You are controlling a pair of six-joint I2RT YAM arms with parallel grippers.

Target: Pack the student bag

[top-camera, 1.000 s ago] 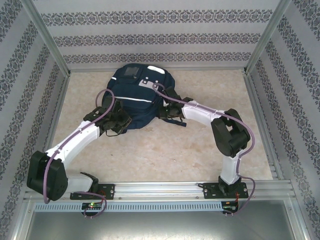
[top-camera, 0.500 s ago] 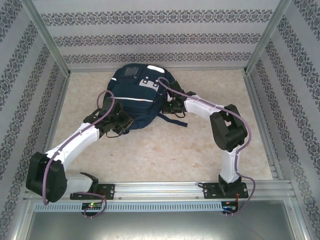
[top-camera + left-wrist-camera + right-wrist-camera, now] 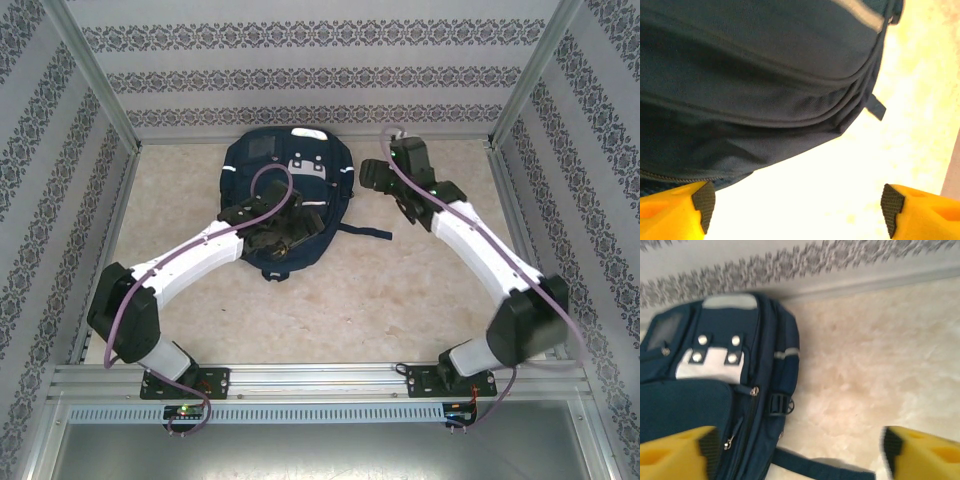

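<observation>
The student bag, navy with white patches and a thin white stripe, lies flat at the back middle of the table. My left gripper hangs over the bag's near half. In the left wrist view the left gripper is open, with bare table between its pads and the bag's edge just beyond them. My right gripper hovers just right of the bag's upper corner, apart from it. It is open too, above the table, with the bag on its left and a dark strap below.
Patterned walls and metal posts close in the back and both sides. An aluminium rail runs along the near edge by the arm bases. One strap trails right from the bag onto the marbled table.
Both grippers went from shut at the bag's lower sides to open. The left arm moved right, over the bag. The right arm swung up and back to the bag's right.
</observation>
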